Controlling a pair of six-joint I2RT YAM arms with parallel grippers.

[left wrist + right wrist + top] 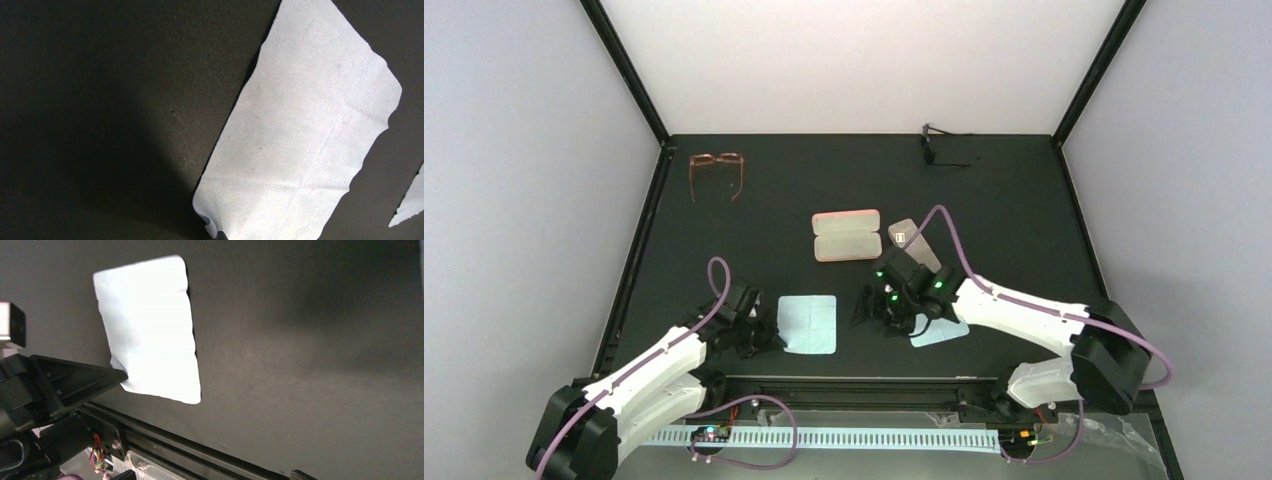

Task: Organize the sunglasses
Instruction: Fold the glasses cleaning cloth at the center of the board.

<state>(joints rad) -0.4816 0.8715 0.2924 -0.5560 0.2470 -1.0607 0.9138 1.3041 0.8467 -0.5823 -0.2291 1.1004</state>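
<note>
The sunglasses, thin black frame and dark lenses, lie at the table's far right back edge, well away from both arms. My left gripper sits low at the near-left corner of a light blue cloth. It is shut on that corner, which curls up at the fingertip on the cloth. My right gripper hovers to the right of this cloth, open, with nothing between its fingers. From the right wrist, the cloth shows with the left arm's finger over its corner.
An open pink case lies mid-table. A grey case beside it is partly covered by the right arm. A second light cloth lies under the right arm. Brown-framed glasses rest at the back left. The table's front rail is close.
</note>
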